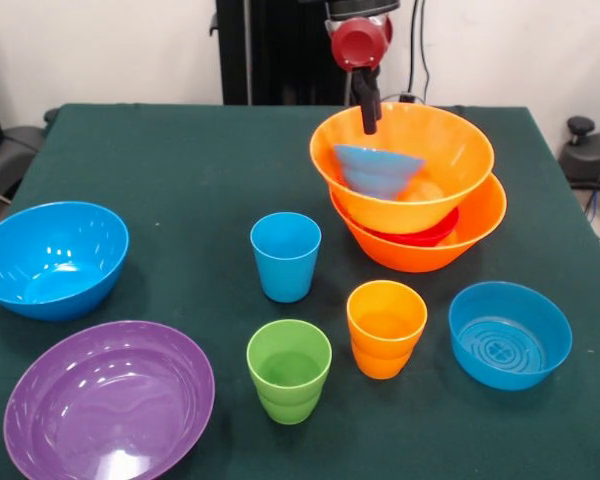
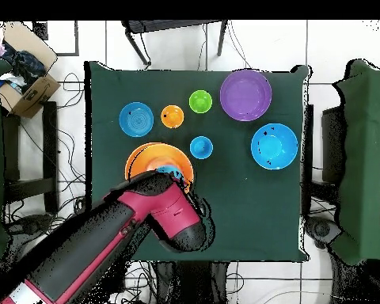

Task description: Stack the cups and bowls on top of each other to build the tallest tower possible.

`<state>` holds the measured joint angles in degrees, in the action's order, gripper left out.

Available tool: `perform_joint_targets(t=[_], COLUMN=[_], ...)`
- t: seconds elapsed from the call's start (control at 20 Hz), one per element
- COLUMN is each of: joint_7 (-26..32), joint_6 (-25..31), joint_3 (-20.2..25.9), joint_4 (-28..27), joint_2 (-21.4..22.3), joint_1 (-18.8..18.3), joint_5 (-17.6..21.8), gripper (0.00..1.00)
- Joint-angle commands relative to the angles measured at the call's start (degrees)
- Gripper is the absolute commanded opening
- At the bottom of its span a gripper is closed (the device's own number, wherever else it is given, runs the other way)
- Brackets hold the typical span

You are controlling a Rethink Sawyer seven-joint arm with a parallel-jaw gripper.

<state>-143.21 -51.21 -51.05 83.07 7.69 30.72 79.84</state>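
Observation:
The tower stands at the back right: a large orange bowl (image 1: 470, 235) as base, a small red bowl (image 1: 425, 238) in it, and a second orange bowl (image 1: 440, 160) (image 2: 142, 158) on top. A small blue bowl (image 1: 377, 170) (image 2: 170, 171) lies tilted inside that upper bowl. My gripper (image 1: 368, 118) reaches down into the upper orange bowl, just above the tilted blue bowl's rim. The blue cup (image 1: 285, 255) (image 2: 201, 147), green cup (image 1: 289, 370) (image 2: 199, 101) and orange cup (image 1: 385, 328) (image 2: 172, 117) stand upright and apart in the middle of the table.
Three loose bowls sit on the green table (image 1: 180, 160): a large blue bowl (image 1: 52, 258) (image 2: 274, 146), a purple bowl (image 1: 108, 400) (image 2: 245, 94) and a smaller blue bowl (image 1: 510, 333) (image 2: 135, 119). My arm (image 2: 157, 210) covers the tower's near side from overhead. A cardboard box (image 2: 27, 83) sits off the table.

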Motion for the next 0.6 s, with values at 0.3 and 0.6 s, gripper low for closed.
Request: perform_joint_targets(t=[0.3,0.6], joint_7=[-4.0,-6.2], joint_6=[1.0,-0.5], joint_3=[10.3,9.2], joint_4=[2.9,2.7], joint_2=[0.9,1.2], joint_1=[1.5,2.3], joint_5=[0.5,3.0], gripper=[1.0,1.0])
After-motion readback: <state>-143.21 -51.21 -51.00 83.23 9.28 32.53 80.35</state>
